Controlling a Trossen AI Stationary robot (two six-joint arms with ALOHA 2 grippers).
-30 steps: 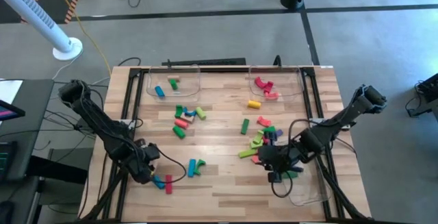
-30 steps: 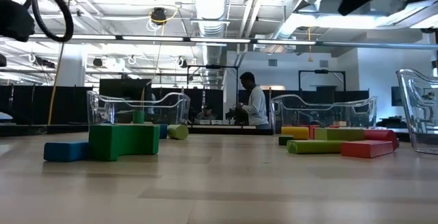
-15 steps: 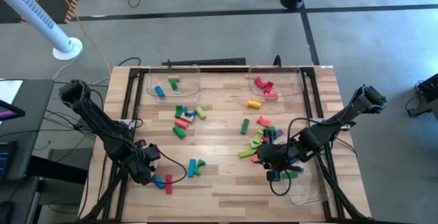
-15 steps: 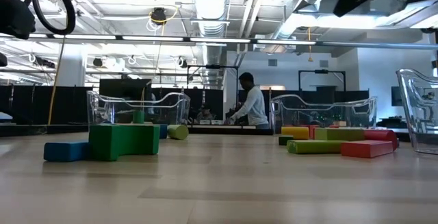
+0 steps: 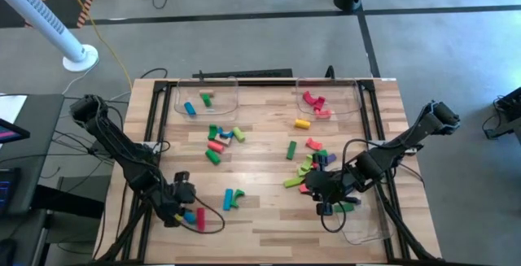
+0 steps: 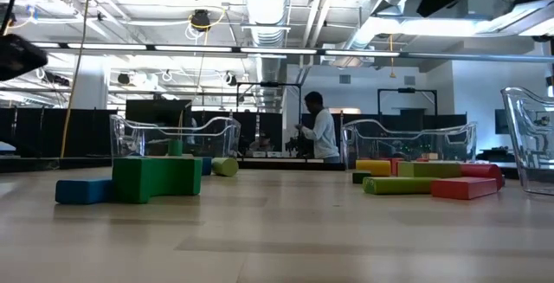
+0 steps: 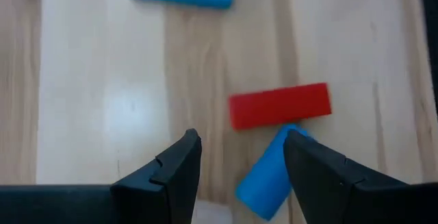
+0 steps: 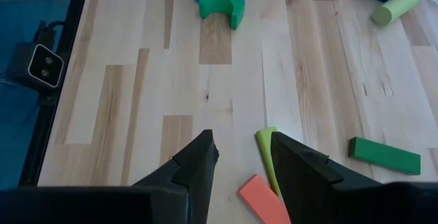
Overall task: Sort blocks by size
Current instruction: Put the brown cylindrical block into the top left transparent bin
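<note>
Item: left end effector (image 7: 241,157) over touching blocks, near-left corner of surface (image 5: 260,217).
I see it parted, empty; closing could catch red block (image 7: 279,105) with blue block (image 7: 268,175). Right end effector (image 8: 241,154) parted, empty.

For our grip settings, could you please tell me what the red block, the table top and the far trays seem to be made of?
Red block: probably soft foam, with a matte, even colour and slightly rounded edges. Table top: light wooden planks with visible grain and seams, faint sheen. Far trays: clear, glossy, see-through walls, likely plastic.
</note>
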